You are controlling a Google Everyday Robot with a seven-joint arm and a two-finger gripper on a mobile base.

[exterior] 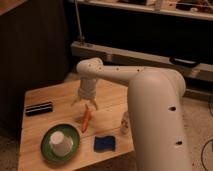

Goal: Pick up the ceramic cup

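Observation:
The ceramic cup [61, 143] is small, plain and white. It stands upside down on the green round plate [48, 149] at the front left of the wooden table [55, 97]. My gripper [85, 104] hangs at the end of the white arm over the middle of the table, behind and to the right of the cup and well apart from it. Its fingers [94, 105] are spread open and hold nothing. An orange carrot-like object [86, 120] lies just below the gripper.
A black and white bar-shaped object [39, 108] lies at the table's left. A blue sponge [104, 144] sits near the front edge. A small pale bottle [124, 124] stands at the right, close to my arm. Dark shelving runs behind the table.

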